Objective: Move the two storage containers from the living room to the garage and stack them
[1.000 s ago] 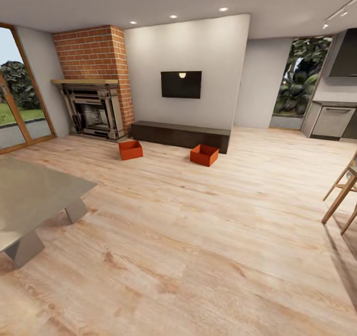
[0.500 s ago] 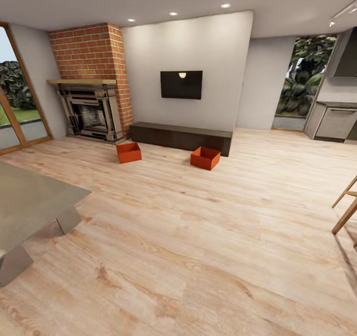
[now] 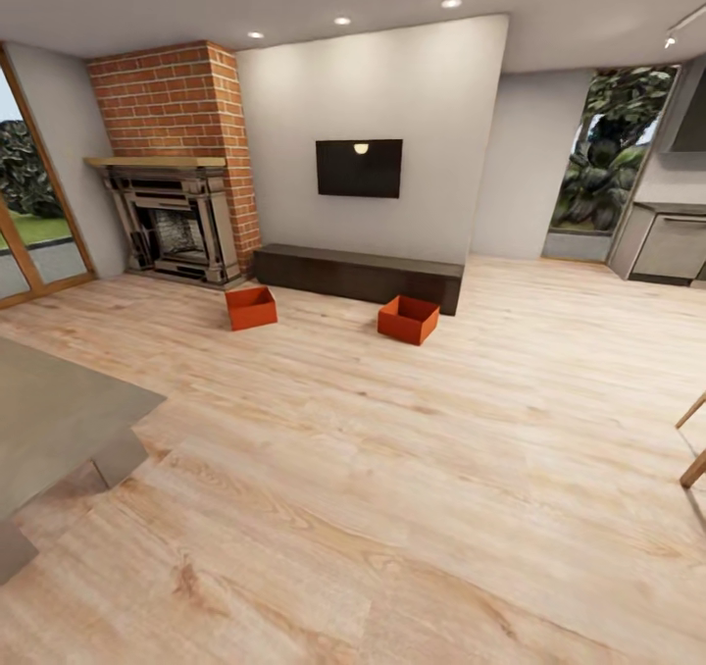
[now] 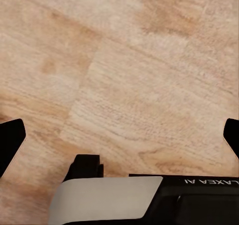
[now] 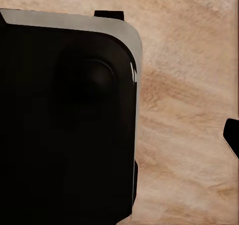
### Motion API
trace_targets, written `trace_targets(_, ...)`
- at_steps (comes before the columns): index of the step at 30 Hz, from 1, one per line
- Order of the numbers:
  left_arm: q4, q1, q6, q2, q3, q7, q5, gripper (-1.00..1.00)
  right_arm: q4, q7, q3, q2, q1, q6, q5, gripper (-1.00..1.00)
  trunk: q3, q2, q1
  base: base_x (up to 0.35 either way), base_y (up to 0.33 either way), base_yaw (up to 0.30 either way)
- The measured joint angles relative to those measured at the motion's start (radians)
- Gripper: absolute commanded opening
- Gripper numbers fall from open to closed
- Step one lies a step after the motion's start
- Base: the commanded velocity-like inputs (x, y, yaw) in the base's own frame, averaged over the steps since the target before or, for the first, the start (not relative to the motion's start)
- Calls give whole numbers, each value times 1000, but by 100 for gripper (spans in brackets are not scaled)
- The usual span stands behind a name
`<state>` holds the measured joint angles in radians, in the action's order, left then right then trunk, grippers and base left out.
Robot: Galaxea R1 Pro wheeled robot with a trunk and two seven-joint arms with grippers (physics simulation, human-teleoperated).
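Note:
Two orange-red open-top storage containers stand on the light wood floor of the living room, far ahead in the head view. The left container [image 3: 251, 308] sits in front of the brick fireplace [image 3: 172, 155]. The right container [image 3: 408, 319] is by the end of the long dark cabinet [image 3: 358, 275], under the black TV [image 3: 359, 168]. My left gripper [image 4: 119, 135] hangs open over bare planks, its fingertips [image 4: 10, 143] at the frame's edges. My right gripper [image 5: 124, 135] shows one fingertip [image 5: 232, 135] at the frame's edge, the other hidden behind a black part of the robot's own body.
A grey table [image 3: 49, 420] stands close at the left. Wooden chair legs [image 3: 694, 449] poke in at the right edge. A glass door [image 3: 29, 214] is at far left, kitchen units [image 3: 672, 243] at far right. Wide wood floor [image 3: 392, 469] stretches to the containers.
The whole head view has advanced into the room: the containers sit a little nearer and lower, while the table and chair legs slide out toward the edges. Nothing in the room itself has moved.

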<state>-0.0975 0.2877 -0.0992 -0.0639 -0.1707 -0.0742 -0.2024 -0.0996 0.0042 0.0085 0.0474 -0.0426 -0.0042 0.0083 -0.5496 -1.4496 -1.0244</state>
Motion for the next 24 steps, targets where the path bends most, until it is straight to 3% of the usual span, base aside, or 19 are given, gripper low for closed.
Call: trace_targets(24, 0, 0, 0, 1, 0, 0, 0, 100, 0, 0, 0, 0, 0, 0, 0, 100, 0, 0, 0, 344, 0, 0)
